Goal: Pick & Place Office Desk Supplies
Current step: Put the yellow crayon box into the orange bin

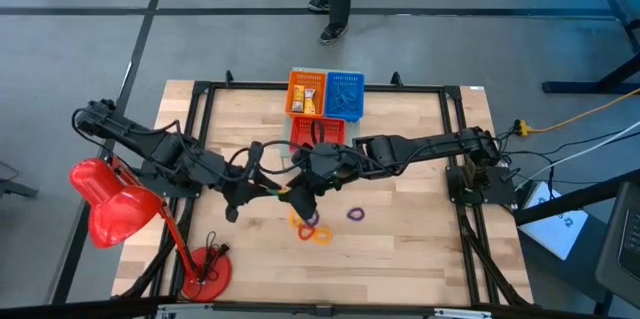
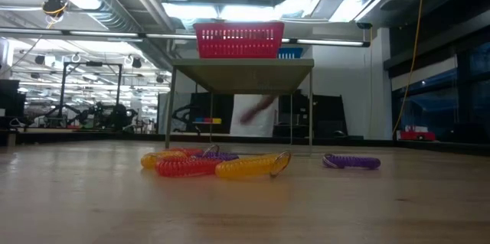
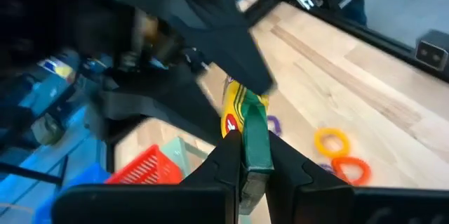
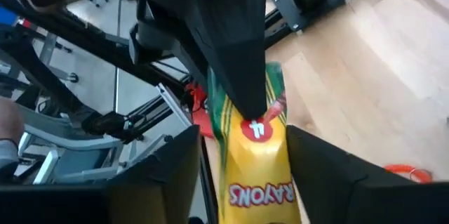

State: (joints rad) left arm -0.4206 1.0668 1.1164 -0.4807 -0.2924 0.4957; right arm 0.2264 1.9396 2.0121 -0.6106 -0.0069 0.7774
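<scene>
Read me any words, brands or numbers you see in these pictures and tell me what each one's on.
"RAYONS", upside down, the start hidden: on the yellow and green crayon box between both end effectors.
"4" in a red circle: same box, right wrist view; any other digit is hidden.
Print on the box in the left wrist view: too blurred.

The crayon box [image 4: 256, 161] is cut off at the right wrist picture's lower edge, and a dark finger covers its top. In the high view it is partly hidden between the arms, just in front of the red basket [image 1: 318, 131]; that basket's contents are too small to tell.
</scene>
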